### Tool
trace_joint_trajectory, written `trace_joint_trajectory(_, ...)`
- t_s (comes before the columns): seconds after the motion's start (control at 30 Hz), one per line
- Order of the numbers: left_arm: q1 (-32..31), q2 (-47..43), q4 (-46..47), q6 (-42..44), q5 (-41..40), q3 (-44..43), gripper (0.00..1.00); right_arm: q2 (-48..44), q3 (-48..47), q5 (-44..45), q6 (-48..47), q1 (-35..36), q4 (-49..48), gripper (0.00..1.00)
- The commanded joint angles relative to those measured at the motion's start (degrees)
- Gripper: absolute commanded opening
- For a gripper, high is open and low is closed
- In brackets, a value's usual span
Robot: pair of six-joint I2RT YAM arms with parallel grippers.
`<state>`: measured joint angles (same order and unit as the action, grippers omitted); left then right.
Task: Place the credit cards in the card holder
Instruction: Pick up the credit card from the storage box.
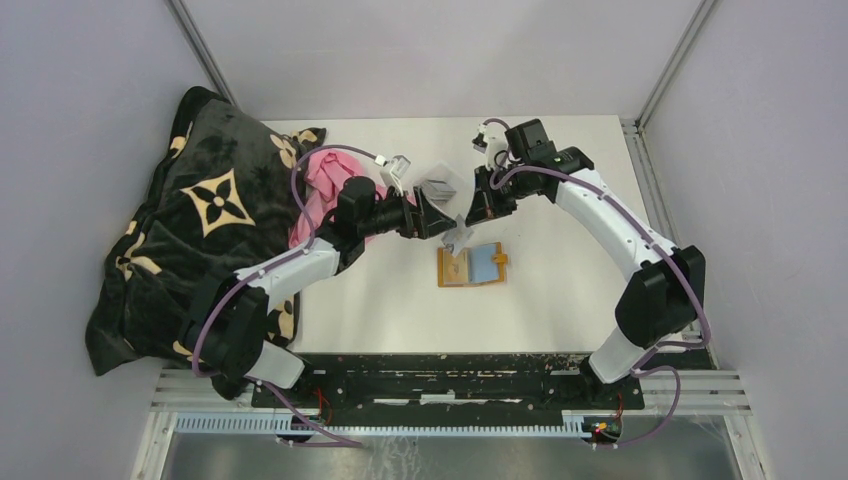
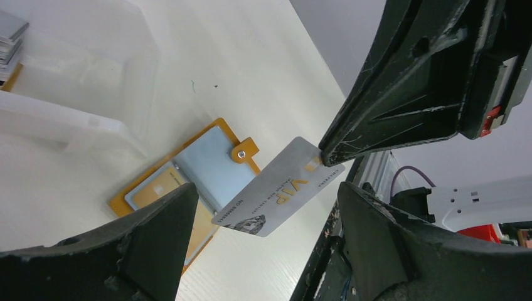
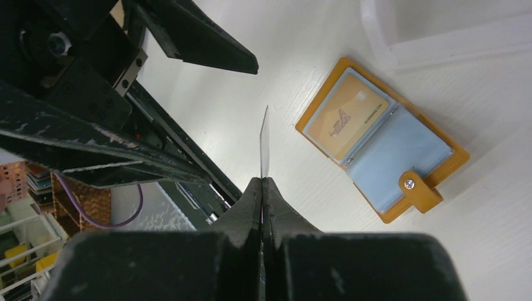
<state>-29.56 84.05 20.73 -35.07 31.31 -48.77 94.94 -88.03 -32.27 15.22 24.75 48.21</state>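
Note:
The card holder (image 1: 472, 265) lies open and flat on the white table, orange with clear pockets (image 3: 401, 157). A gold card (image 3: 348, 116) sits in its one panel. My right gripper (image 3: 263, 182) is shut on the corner of a grey "VIP" credit card (image 2: 282, 188), held above the table just beside the holder. In the right wrist view that card (image 3: 265, 141) shows edge-on. My left gripper (image 2: 266, 191) is open, its two fingers on either side of the card without touching it. More credit cards (image 2: 9, 37) are stacked at the clear tray.
A clear plastic tray (image 2: 81, 81) stands just behind the card holder, by both grippers (image 1: 440, 185). A dark patterned pillow (image 1: 190, 230) fills the table's left side, with a pink cloth (image 1: 320, 190) against it. Grey walls enclose the table.

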Motion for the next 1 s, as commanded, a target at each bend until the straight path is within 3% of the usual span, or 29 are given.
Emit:
trace_joint_trajectory(0.0,0.67,-2.53,2.82,3.07,5.36,1.49,0.88,-4.37,1.95,-5.17,1.99,-0.14,-4.13,0.01)
trace_joint_trajectory(0.77,2.03,0.55,9.08,-1.99,18.67,4.83,0.6,-3.81,7.39,-16.68,8.22,-3.15,-11.77,0.01)
trace_joint_trajectory(0.97,2.53,2.02,10.93,-3.67,20.91,4.89,0.4,-2.98,9.1,-18.41,9.82,-3.87,-14.5,0.01)
